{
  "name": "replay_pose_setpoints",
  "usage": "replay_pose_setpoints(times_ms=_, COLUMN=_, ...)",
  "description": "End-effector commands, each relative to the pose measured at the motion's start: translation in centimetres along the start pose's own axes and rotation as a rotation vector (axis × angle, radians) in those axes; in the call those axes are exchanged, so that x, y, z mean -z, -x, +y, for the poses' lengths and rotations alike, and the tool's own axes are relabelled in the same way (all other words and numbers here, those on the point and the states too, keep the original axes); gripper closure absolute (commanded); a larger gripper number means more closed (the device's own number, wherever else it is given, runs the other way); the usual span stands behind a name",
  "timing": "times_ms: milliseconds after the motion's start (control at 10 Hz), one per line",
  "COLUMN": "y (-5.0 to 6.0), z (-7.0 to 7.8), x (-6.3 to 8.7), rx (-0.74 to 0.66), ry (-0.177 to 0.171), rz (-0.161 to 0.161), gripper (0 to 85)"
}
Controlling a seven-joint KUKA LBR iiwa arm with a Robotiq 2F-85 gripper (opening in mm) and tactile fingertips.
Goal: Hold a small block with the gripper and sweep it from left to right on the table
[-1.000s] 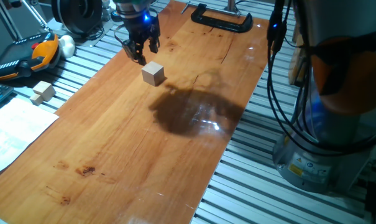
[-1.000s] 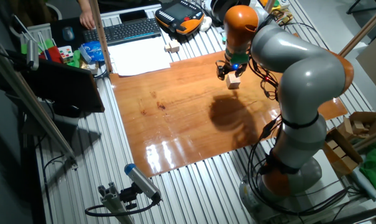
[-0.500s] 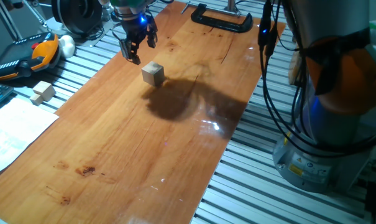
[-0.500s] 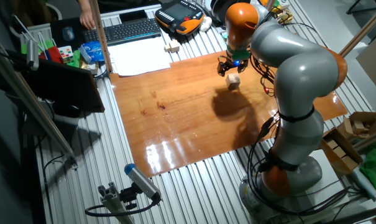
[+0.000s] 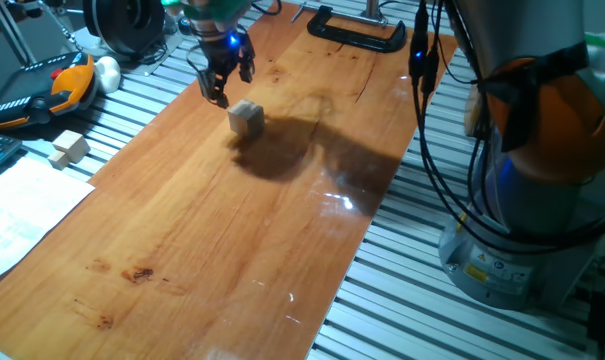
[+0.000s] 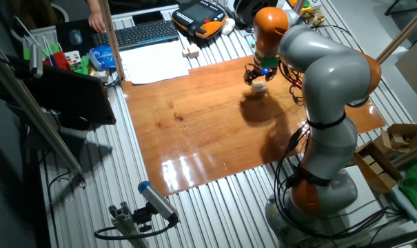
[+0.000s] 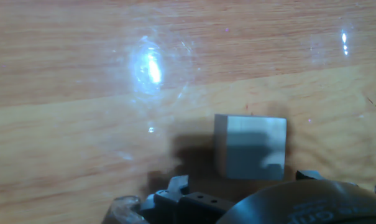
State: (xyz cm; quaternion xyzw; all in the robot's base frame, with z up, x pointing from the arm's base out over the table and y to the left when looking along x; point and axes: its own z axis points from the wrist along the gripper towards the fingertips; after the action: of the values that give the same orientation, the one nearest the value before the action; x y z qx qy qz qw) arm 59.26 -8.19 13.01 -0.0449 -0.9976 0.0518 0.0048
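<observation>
The small block (image 5: 246, 118) is a pale tan cube resting on the table (image 5: 232, 230) near its far left edge. It also shows in the other fixed view (image 6: 260, 87) and fills the lower middle of the hand view (image 7: 250, 146). The gripper (image 5: 220, 92), black with a blue light, hovers just behind and to the left of the block, well above the board. Its fingers stand apart and hold nothing. In the hand view the fingertips (image 7: 175, 185) show at the bottom edge on either side of the block's near face.
A black C-clamp (image 5: 357, 33) lies at the table's far end. A stepped wooden piece (image 5: 69, 149), an orange-black pendant (image 5: 42, 90) and paper (image 5: 22, 215) lie on the slats at left. The arm's base (image 5: 522, 200) and cables (image 5: 432, 130) stand at right.
The gripper has shifted slightly back and left near the block and stays open. The arm's shadow has slid left over the board. The block has not moved.
</observation>
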Motion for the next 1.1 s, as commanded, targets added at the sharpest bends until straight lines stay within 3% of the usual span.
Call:
replay_pose_setpoints(times_ms=0, y=-0.1, z=-0.8, x=-0.9, rx=0.007, ry=0.007, rz=-0.007, gripper=0.0)
replay_pose_setpoints(times_ms=200, y=0.1, z=-1.2, x=-2.1, rx=0.018, ry=0.031, rz=-0.014, gripper=0.0)
replay_pose_setpoints(times_ms=400, y=0.1, z=-1.1, x=-2.1, rx=0.009, ry=0.032, rz=0.003, gripper=0.0)
replay_pose_setpoints(times_ms=800, y=0.1, z=-1.1, x=-2.1, rx=-0.03, ry=-0.029, rz=0.048, gripper=0.0)
replay_pose_setpoints(times_ms=1000, y=0.1, z=-1.2, x=-2.2, rx=-0.011, ry=-0.015, rz=0.05, gripper=0.0)
